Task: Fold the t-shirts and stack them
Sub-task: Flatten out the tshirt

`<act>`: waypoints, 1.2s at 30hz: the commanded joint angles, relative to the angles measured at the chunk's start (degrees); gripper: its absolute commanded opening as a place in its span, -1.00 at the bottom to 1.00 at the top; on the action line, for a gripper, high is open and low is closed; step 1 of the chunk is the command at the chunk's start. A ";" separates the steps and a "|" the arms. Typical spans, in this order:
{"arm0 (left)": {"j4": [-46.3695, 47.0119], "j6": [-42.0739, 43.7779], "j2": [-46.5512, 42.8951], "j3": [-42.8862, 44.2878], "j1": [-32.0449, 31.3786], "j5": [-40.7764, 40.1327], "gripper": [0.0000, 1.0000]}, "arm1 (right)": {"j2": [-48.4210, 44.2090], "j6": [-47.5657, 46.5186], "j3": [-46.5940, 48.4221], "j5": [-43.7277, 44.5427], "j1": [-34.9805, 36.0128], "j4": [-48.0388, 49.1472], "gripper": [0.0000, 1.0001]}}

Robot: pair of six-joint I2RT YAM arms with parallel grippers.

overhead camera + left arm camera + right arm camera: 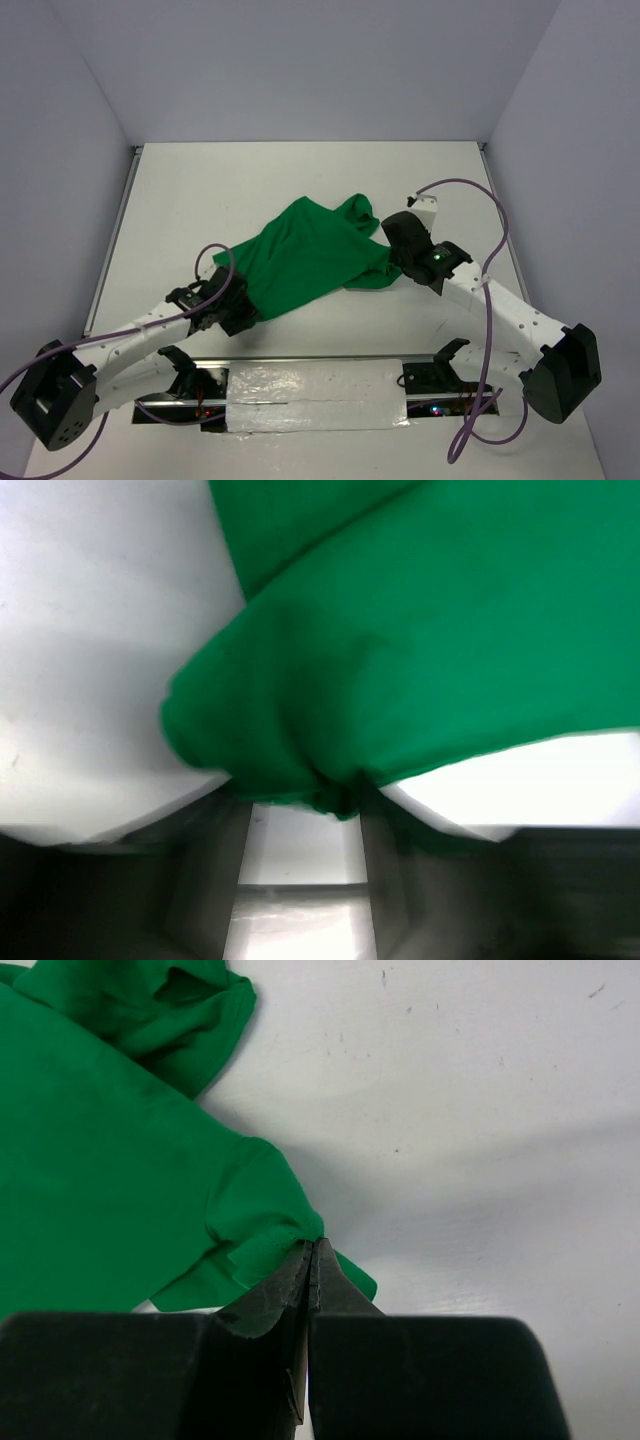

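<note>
the green t-shirt (310,255) lies rumpled near the middle of the bench (200,190), a little toward the right edge, drawn on a slant between the two arms. the left gripper (232,305) is at the shirt's end nearest the near edge. in the left wrist view the cloth gathers into a tight bunch right at its tips, so i judge it closing on fabric, though that view is blurred. the right gripper (398,243) is at the shirt's right-hand end, and its wrist view shows the jaws pressed together on a small tuck of cloth.

nothing is folded yet. this looks like the spreading step, with the right arm holding one end and the left closing on the other to open the shirt out flat. the next move calls for the two arms to draw apart evenly until the slack and the bunched part toward the far edge smooth out, then to lay the cloth down square to the bench edges. the right pinch is thin and could slip.
</note>
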 commanded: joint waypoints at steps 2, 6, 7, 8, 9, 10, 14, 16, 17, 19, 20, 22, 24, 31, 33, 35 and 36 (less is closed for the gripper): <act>-1.64 -0.79 1.71 -0.13 -0.23 -4.30 -0.37 | 0.06 -0.23 0.73 0.42 -0.31 2.38 -1.00; -4.62 -1.06 2.33 1.28 -0.23 -5.52 -1.00 | -0.21 -0.41 0.46 0.95 -0.40 2.29 -1.00; -5.77 -1.14 1.81 1.80 -0.14 -6.05 -1.00 | -0.38 -0.58 0.46 1.30 -0.40 2.29 -1.00; -6.91 -1.14 1.28 3.03 -0.14 -6.67 -1.00 | -0.56 -0.59 0.46 1.91 -0.31 2.20 -1.00; -9.44 -1.06 0.67 3.74 -0.23 -7.20 -1.00 | -0.65 -0.76 0.55 2.18 -0.40 1.85 -1.00; -10.86 -0.80 -0.99 4.44 -0.23 -8.16 -1.00 | -0.99 -0.94 0.55 2.53 -0.49 1.76 -1.00; -19.21 1.40 -5.39 11.90 -0.23 -8.26 -1.00 | -3.63 -1.29 2.04 3.24 -0.49 -1.48 -1.00; -22.38 3.86 -7.42 16.28 -0.14 -7.30 -1.00 | -6.26 -1.81 3.27 3.59 -0.49 -3.94 -1.00; -23.17 4.65 -7.69 17.88 -0.14 -7.03 -1.00 | -7.05 -1.90 3.80 4.02 -0.40 -4.91 -1.00; -25.02 6.67 -6.99 21.65 -0.14 -7.11 -1.00 | -9.08 -2.43 6.96 5.60 -0.49 -7.90 -1.00; -26.07 7.46 -6.38 26.20 -0.14 -7.55 -1.00 | -9.61 -2.69 8.27 6.31 -0.40 -8.86 -1.00; -26.95 10.44 -4.10 31.84 -0.14 -8.69 -1.00 | -10.66 -3.92 14.68 8.23 -0.49 -11.33 -1.00; -28.88 13.69 -2.42 42.20 -0.23 -12.11 -1.00 | -11.10 -6.72 23.43 9.47 -0.40 -12.65 -1.00; -27.05 28.63 5.23 78.21 -0.23 -21.88 -1.00 | -12.16 -20.53 48.08 7.81 -0.40 -2.73 -1.00; -24.60 31.63 6.11 82.65 -0.14 -21.36 -1.00 | -11.29 -22.90 54.21 5.53 -0.31 -1.14 -1.00; -22.92 32.95 6.37 86.96 -0.23 -20.48 -1.00 | -10.76 -23.78 57.58 3.95 -0.40 -0.61 -1.00; -22.57 33.65 6.81 88.11 -0.23 -20.04 -1.00 | -10.32 -24.14 60.12 2.81 -0.40 -0.35 -1.00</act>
